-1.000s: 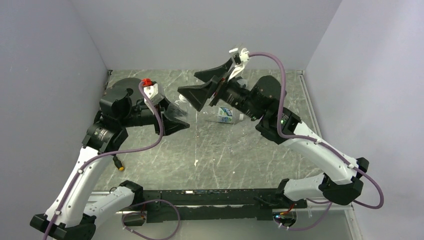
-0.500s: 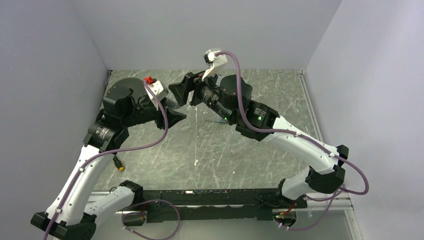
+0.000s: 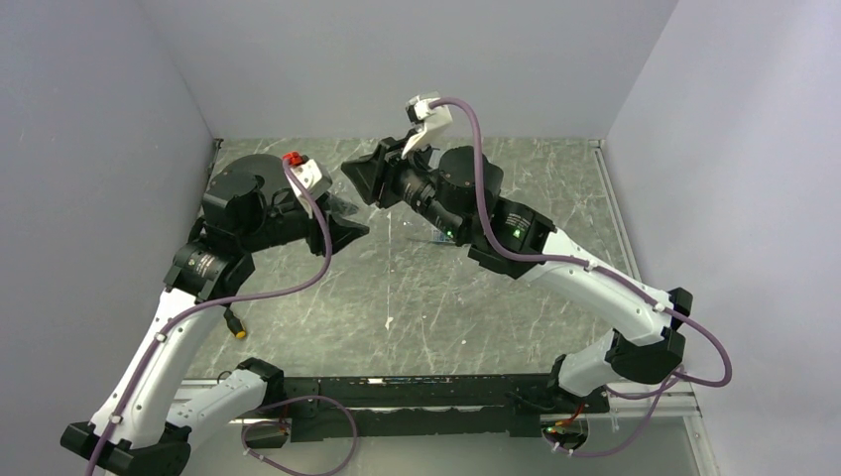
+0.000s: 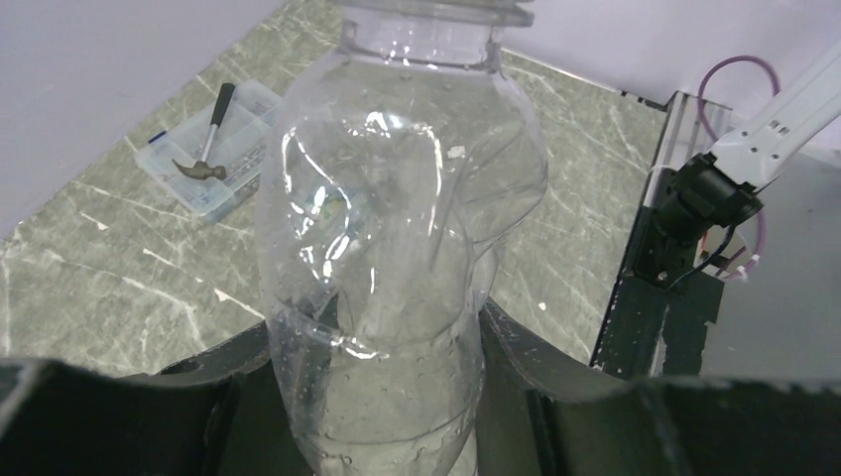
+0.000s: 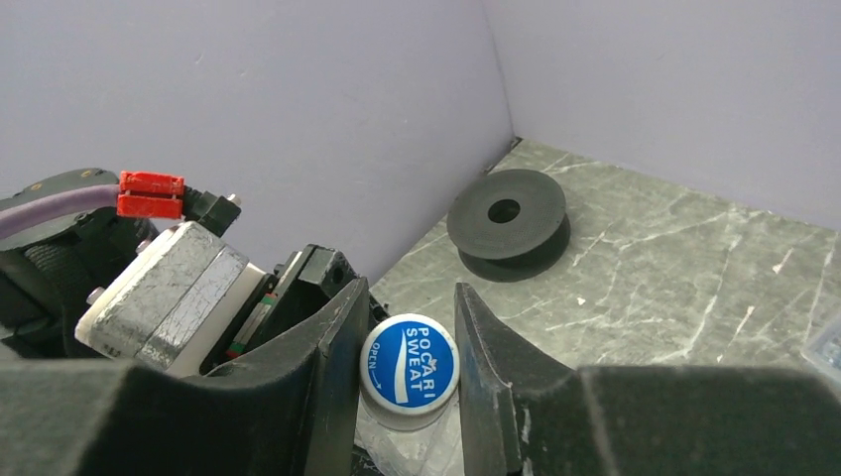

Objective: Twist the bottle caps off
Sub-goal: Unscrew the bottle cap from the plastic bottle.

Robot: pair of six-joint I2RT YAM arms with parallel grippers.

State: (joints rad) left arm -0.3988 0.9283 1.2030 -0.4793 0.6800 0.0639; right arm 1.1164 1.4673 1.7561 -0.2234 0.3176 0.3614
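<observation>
Our right fingers (image 5: 483,369) pinch a small round cap (image 5: 409,363), one finger on each side of it. The cap is blue on top, with white words on it. Just under the cap we see clear plastic, the top end of a bottle (image 4: 397,248).

Our left fingers (image 4: 550,382) squeeze the body of that bottle from both sides. The bottle is clear and thin. Its side is dented in.

From above, the two sets of fingers meet at the far left middle of the scene, up off the worktop (image 5: 674,258). The bottle is held between the two arms there.

Past the cap, a black ring (image 5: 506,213) with a hole in its middle lies flat on the worktop, near the far left corner. In the left wrist view, a clear tray (image 4: 253,99) sits on the worktop past the bottle. A small hammer (image 4: 213,124) lies in the tray.
</observation>
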